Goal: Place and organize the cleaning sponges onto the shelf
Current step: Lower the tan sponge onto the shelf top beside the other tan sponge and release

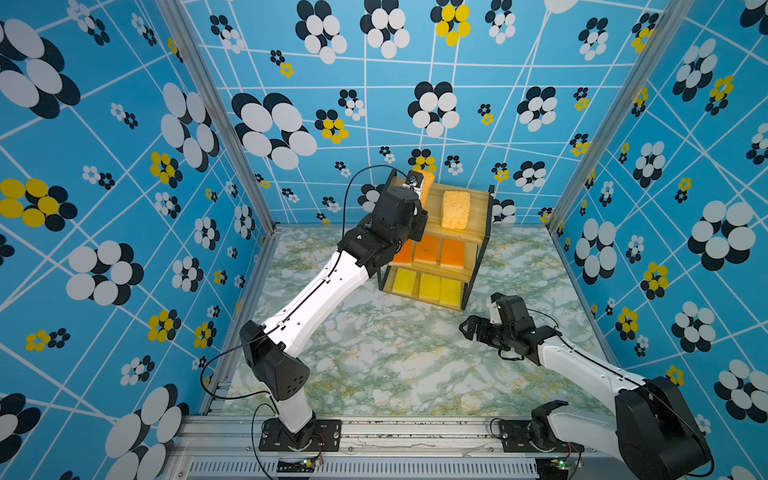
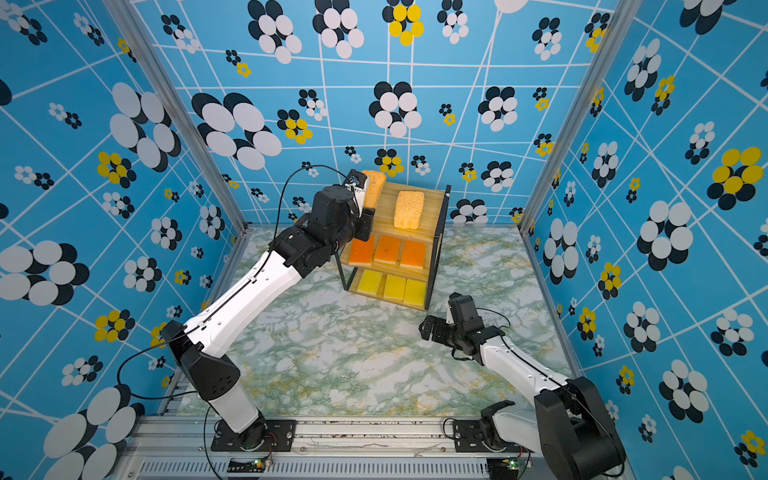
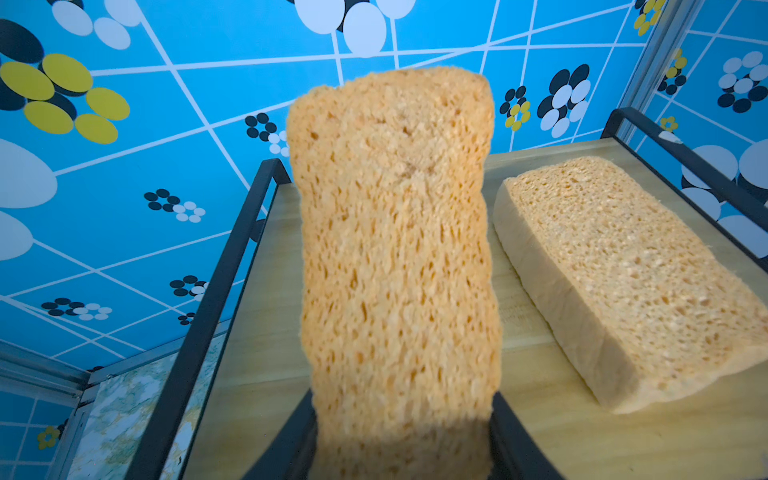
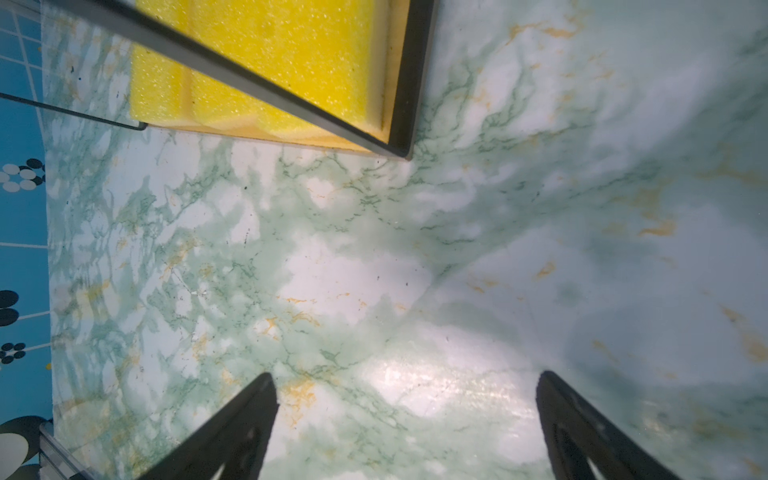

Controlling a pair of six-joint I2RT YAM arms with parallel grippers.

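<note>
Sponges fill most of the shelf [image 1: 435, 208]. Its bottom tier carries three flat bright yellow sponges [image 1: 430, 286] side by side, and its middle tier three flat orange sponges [image 1: 427, 250] in the same kind of row; the orange one at the shelf's left end is partly hidden by the left arm in a top view.

On the top tier, toward the shelf's right side, one thick tan sponge [image 1: 456, 210] lies flat. It is coarse and full of pores, with pale cut sides and a slight waist.

The second tan sponge [image 3: 395, 249] is over the left end of that top tier, just beside the black side rail. It has the same porous, waisted look. It is turned up on edge, so its narrow long side fills the middle of the left wrist view and stands apart from the lying one. Whether it touches the board I cannot tell.

The left pincer [image 3: 401, 436] is clamped on the near short end of this sponge, one dark finger [image 3: 297, 444] on each side.

The right pincer [image 4: 405, 380] is spread wide and holds nothing. It hangs over the marbled bench [image 1: 374, 353] in front of the shelf's lower right corner.
</note>
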